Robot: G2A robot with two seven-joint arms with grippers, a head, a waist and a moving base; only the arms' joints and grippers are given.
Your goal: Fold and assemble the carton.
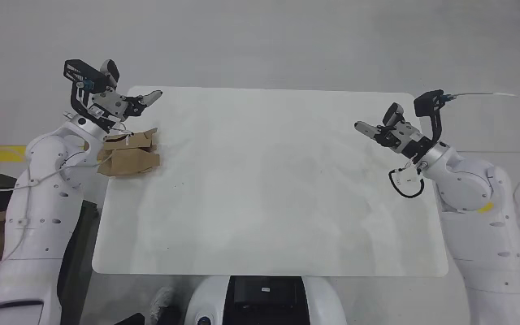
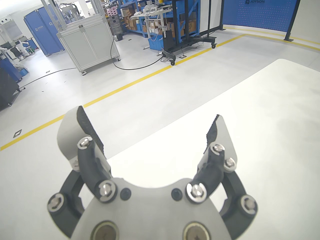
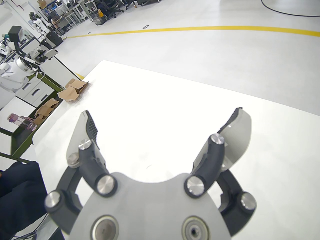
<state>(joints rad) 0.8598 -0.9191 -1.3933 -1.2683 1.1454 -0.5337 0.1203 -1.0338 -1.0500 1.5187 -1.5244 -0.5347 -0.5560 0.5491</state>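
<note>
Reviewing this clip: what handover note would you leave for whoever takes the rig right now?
Left gripper: jaws open, empty, by the far left corner of the table, just beyond the carton.
Right gripper: jaws open, empty, over the table's right side.
Carton: lies at the table's left edge, flaps loose, neither gripper touching it.
Done: no folding visible.
Left: grasp the carton, fold its flaps, assemble it.

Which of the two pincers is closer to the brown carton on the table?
The left pincer: it is open right beside the carton, while the right pincer, also open, is across the table at the opposite side.
</note>
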